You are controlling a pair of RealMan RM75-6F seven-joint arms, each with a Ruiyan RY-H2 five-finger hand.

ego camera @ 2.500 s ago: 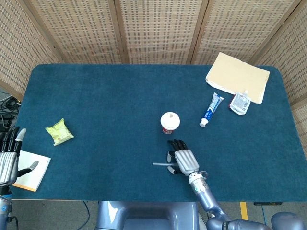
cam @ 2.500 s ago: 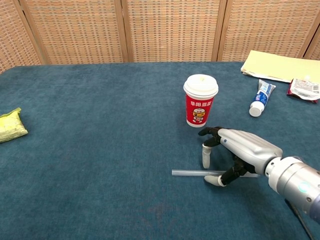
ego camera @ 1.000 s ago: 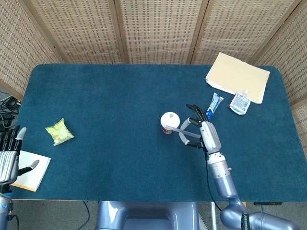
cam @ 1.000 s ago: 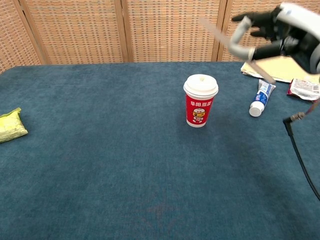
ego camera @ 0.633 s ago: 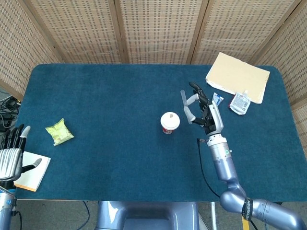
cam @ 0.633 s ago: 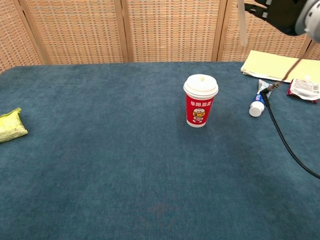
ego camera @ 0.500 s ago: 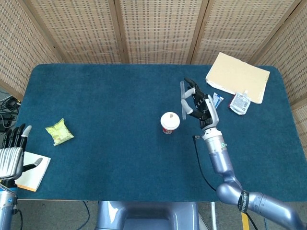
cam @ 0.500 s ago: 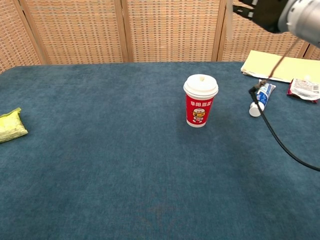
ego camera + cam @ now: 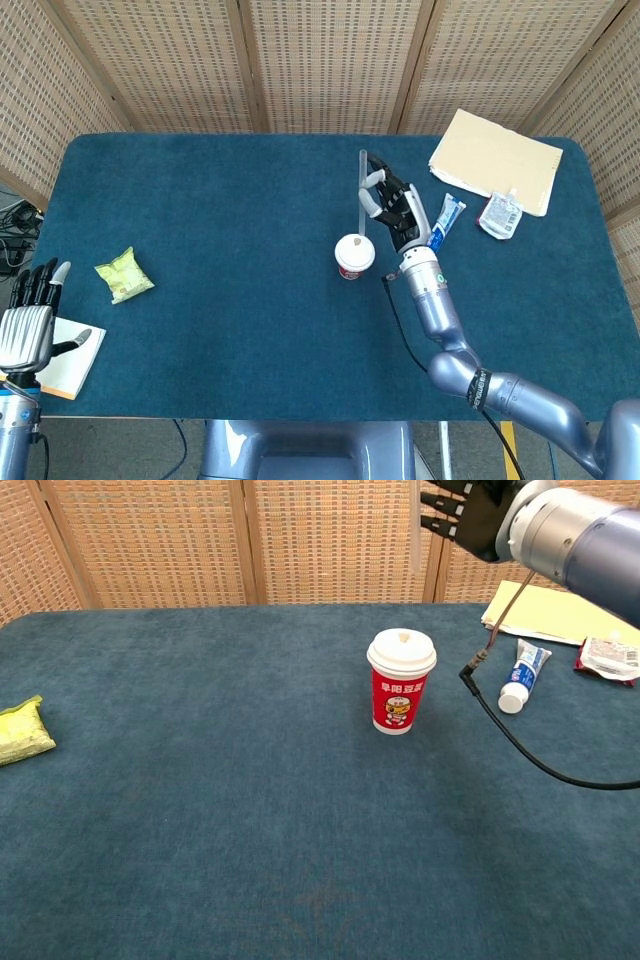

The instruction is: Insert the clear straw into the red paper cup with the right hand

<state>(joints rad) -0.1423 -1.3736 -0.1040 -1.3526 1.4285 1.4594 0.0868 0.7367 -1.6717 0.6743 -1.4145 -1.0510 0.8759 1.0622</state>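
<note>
The red paper cup [image 9: 354,257] [image 9: 400,685] with a white lid stands upright near the table's middle. My right hand [image 9: 394,215] [image 9: 468,512] hovers high above and slightly right of the cup. It pinches the clear straw [image 9: 362,190] [image 9: 415,528], which hangs roughly upright with its lower end above the lid and not touching it. My left hand [image 9: 27,322] sits off the table's left front corner, fingers apart and holding nothing.
A yellow-green snack packet [image 9: 124,275] [image 9: 22,731] lies at the left. A blue toothpaste tube [image 9: 441,221] [image 9: 523,673], a red-and-white pouch [image 9: 499,214] [image 9: 609,658] and a manila folder [image 9: 496,160] [image 9: 555,610] lie at the right back. A notepad [image 9: 66,357] lies by the left hand.
My right hand has lifted the straw from the table in front of the cup, turned it upright and carried it leftward over the cup. The left hand barely shifted.
</note>
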